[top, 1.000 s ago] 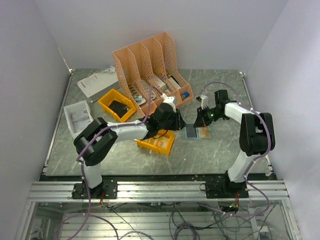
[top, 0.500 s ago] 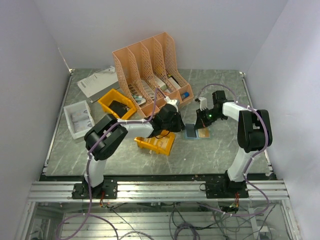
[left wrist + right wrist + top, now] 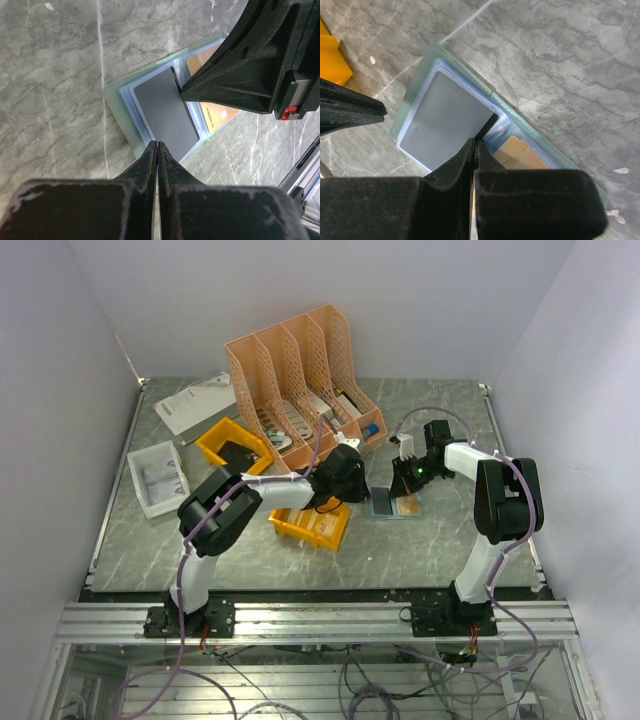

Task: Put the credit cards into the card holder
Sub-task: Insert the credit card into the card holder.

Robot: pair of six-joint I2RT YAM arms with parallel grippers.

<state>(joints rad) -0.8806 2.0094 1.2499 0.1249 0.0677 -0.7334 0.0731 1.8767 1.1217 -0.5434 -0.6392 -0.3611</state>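
- L arm (image 3: 262, 490): reaches from its base far to the right, elbow bent, forearm passing over a yellow bin (image 3: 312, 528), wrist pitched down twd the table (image 3: 440, 540).
- left gripper (image 3: 157, 145): fingers pressed together, nothing between them; tip sits at the near edge of the grey card (image 3: 166, 112). Can't tell if it touches.
- R arm (image 3: 503, 502): upper link upright, forearm folded back inward and to the left, wrist tipped down over the holder (image 3: 425, 67).
- right gripper (image 3: 474, 143): fingers also together, no gap, gripping nothing; tip at the grey card's long edge, right by the centre fold. Contact unclear.
- The 2 grippers face each other across the holder, close but apart.
- Holder lies open and flat on the table, mid-right, just right of the bin; green rim, light blue inside.
- Grey card lies flat in the half nearer the L arm, inside the clear sleeve w/ stitched border.
- tan card (image 3: 516, 153) sits in the other half, partly hidden under the R gripper.
- Behind: orange file rack (image 3: 300, 370), well apart from the holder.
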